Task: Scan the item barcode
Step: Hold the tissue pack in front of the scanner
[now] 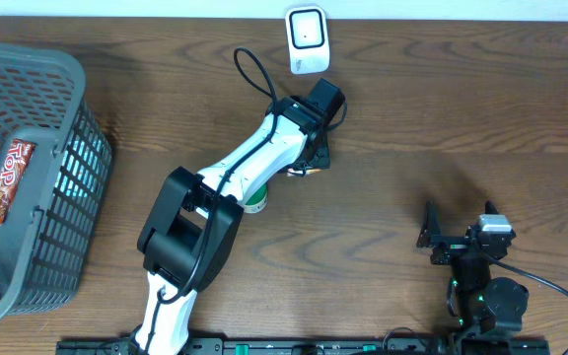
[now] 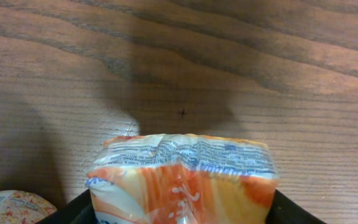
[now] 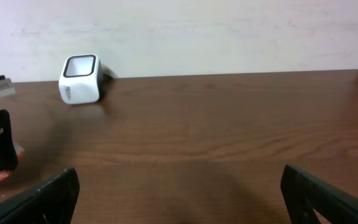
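An orange and white plastic packet [image 2: 182, 177] with small blue print along its top seam fills the gap between my left gripper's [image 2: 182, 214] black fingers, just above the wooden table. From overhead, only an orange sliver of the packet [image 1: 299, 171] shows under the left gripper [image 1: 311, 156], a short way in front of the white scanner [image 1: 306, 37]. The scanner [image 3: 79, 79] stands by the back wall. No barcode shows. My right gripper [image 3: 179, 199] is open and holds nothing, resting at the front right [image 1: 460, 229].
A grey mesh basket [image 1: 28, 89] at the far left holds a red-brown snack bar [image 1: 6, 182]. A small round green and white container [image 1: 255, 202] sits under the left arm, and shows at the corner of the left wrist view [image 2: 14, 208].
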Motion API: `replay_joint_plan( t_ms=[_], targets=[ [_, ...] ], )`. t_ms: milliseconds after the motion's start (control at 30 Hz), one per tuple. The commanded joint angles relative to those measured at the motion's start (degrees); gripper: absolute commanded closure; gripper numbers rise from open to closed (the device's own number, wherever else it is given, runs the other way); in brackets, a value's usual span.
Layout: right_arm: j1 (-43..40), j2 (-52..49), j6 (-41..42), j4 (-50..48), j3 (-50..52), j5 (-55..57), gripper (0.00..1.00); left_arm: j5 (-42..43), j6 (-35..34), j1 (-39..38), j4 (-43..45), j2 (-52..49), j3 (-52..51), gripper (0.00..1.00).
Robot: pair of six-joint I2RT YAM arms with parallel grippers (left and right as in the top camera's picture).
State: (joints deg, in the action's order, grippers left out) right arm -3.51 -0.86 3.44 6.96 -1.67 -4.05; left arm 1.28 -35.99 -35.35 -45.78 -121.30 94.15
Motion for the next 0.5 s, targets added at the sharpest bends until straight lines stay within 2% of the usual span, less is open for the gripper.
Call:
replay_joint_plan(
  t_ms=[0, 467],
  targets=[
    [-0.5, 0.1, 0.2, 0.5, -0.2, 0.1, 0.01, -0.9, 0.3, 0.1, 0.1, -0.2, -0.6, 0.38],
    [-0.5, 0.1, 0.2, 0.5, -0.2, 0.1, 0.01, -7.0, -0.2, 0.2, 1.6, -0.3, -1.3, 0.37]
  ],
)
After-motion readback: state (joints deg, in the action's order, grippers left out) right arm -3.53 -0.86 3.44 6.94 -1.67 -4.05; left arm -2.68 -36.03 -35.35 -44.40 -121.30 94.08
